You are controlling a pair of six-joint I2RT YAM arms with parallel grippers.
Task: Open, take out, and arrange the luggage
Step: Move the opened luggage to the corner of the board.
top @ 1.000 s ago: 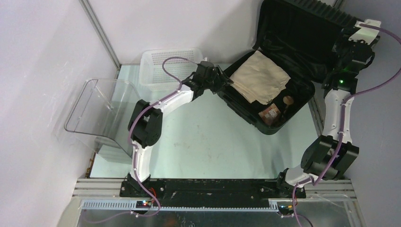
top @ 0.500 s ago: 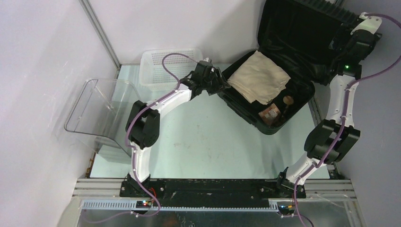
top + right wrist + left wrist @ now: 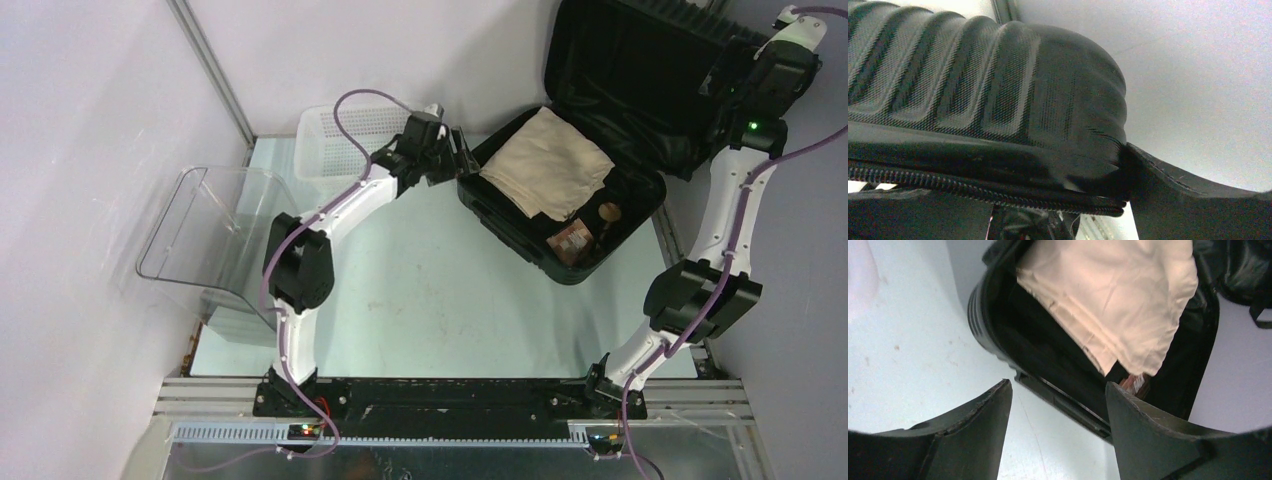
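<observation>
The luggage (image 3: 520,245) lies open at the back right, its ribbed lid (image 3: 620,60) standing up against the wall. A folded beige cloth (image 3: 548,162) and a small brown pack (image 3: 573,240) lie in its base. My left gripper (image 3: 458,160) hovers just off the base's left corner, open and empty. In the left wrist view the rim (image 3: 998,325) and the cloth (image 3: 1108,295) lie beyond the left gripper (image 3: 1058,390). My right gripper (image 3: 728,80) is up at the lid's right edge. There the lid's corner (image 3: 998,85) rests against one finger (image 3: 1193,200), with the jaws wide.
A white perforated basket (image 3: 345,135) stands at the back, left of my left gripper. A clear plastic container (image 3: 205,235) sits at the far left. A small round brown item (image 3: 607,211) lies in the luggage base. Walls close in behind and on both sides.
My right arm has climbed up and back along the lid's right edge and its jaws have widened. My left gripper has drawn slightly left, off the base corner, and opened wider.
</observation>
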